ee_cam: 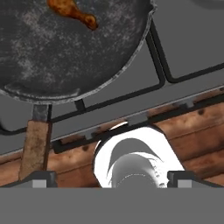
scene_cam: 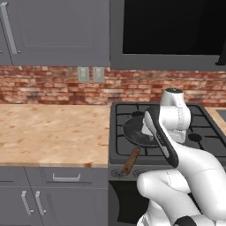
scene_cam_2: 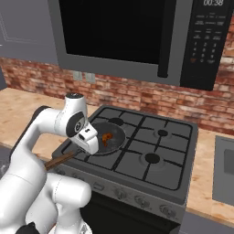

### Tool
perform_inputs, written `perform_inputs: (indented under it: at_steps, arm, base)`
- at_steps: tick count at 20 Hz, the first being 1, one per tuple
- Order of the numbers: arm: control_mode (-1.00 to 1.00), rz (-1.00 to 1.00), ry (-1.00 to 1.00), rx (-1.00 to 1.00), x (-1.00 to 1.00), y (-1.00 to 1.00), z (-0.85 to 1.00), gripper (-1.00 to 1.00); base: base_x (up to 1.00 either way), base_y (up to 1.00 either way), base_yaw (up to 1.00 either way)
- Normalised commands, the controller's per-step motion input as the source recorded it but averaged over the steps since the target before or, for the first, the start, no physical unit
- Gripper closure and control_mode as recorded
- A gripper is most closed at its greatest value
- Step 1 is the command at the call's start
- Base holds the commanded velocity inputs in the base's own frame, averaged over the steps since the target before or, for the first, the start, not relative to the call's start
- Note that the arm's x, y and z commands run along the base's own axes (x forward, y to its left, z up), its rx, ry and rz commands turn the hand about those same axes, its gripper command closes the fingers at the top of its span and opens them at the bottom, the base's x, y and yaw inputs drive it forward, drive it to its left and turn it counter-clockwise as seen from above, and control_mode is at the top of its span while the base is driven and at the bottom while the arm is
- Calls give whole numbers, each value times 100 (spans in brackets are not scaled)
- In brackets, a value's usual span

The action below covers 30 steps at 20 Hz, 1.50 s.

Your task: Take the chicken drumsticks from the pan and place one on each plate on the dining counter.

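Note:
The dark round pan (ee_cam: pixel 65 52) sits on the front left burner of the stove, its brown wooden handle (ee_cam: pixel 37 146) pointing toward the stove's front edge. One reddish-brown chicken drumstick (ee_cam: pixel 72 12) lies near the pan's middle, also seen as an orange patch, drumstick (scene_cam_2: pixel 108 137). My gripper (ee_cam: pixel 113 180) hangs above the pan's near rim and handle root, pointing down, open, with nothing between its fingertips (ee_cam: pixel 41 179). From the right base it shows as gripper (scene_cam_2: pixel 93 147) beside the pan (scene_cam_2: pixel 114 135). My arm covers part of the pan (scene_cam: pixel 134 132). The plates and the dining counter are out of view.
The grey gas stove (scene_cam_2: pixel 151 155) has black grates. A wooden worktop (scene_cam: pixel 48 128) backed by red brick runs to its left. A microwave (scene_cam_2: pixel 137 32) hangs above the stove. A grey sink edge (scene_cam_2: pixel 226 169) lies to the right.

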Motion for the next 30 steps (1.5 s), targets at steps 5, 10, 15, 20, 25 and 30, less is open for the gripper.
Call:
perform_inputs:
  at_steps: [5, 10, 15, 20, 25, 30]
  arm:
    - [-100, 39, -5, 0, 23, -37, 8, -100]
    - [-100, 36, -6, -6, 29, -19, 0, -100]
    - [-100, 5, -25, 0, 26, 0, -6, -100]
    - [-100, 0, -44, 1, 6, 12, -16, -100]
    - [-100, -6, -31, 0, 12, 15, -15, -100]
    - [-100, -6, -3, -6, 44, 11, -2, -100]
  base:
    - [0, 0, 0]
    - [0, 0, 0]
    - [0, 0, 0]
    - [0, 0, 0]
    - [0, 0, 0]
    - [0, 0, 0]
